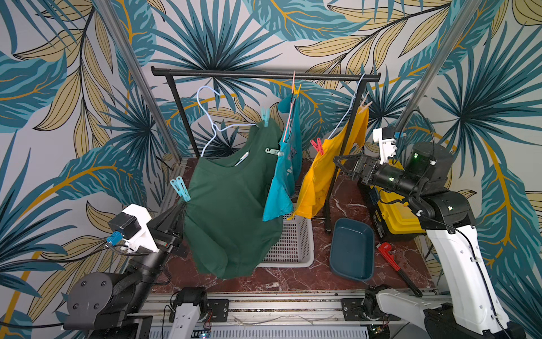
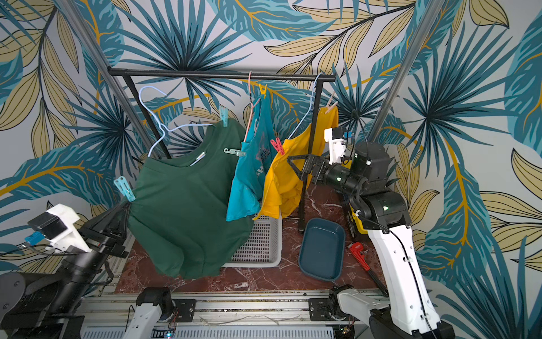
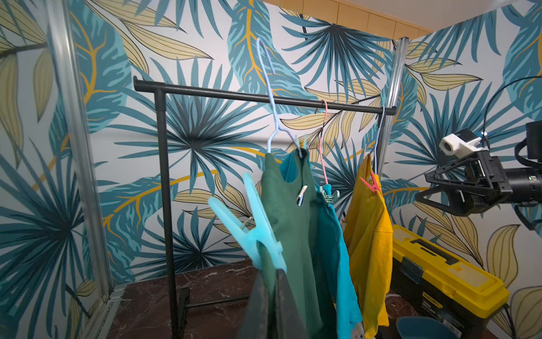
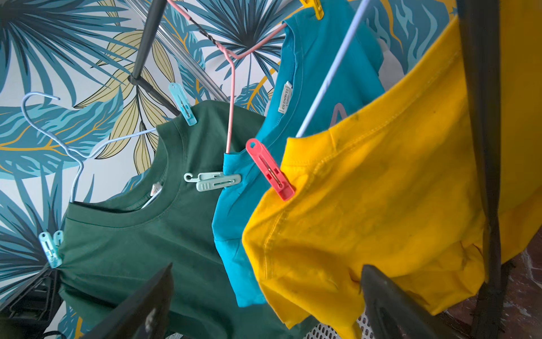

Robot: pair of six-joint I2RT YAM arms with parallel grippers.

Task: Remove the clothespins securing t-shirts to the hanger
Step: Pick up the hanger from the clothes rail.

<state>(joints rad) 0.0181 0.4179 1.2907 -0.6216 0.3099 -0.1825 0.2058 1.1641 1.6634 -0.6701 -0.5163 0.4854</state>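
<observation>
Three t-shirts (image 1: 283,182) hang, pinned by six clothespins (image 1: 317,146). My left fingers (image 3: 285,308) pinch the green t-shirt (image 1: 234,211); my right fingers (image 4: 390,305) stand apart.

Three shirts hang side by side. The dark green shirt (image 1: 231,205) hangs slanted, with a light blue clip (image 1: 180,189) on its low sleeve edge and a second blue clip (image 1: 265,116) on its high shoulder. The turquoise shirt (image 1: 286,176) has a yellow clip (image 1: 296,89) up top and a pale green clip (image 1: 274,152) lower down. The yellow shirt (image 1: 331,173) has a pink-red clip (image 1: 317,146) low and a peach clip (image 1: 364,106) high
</observation>
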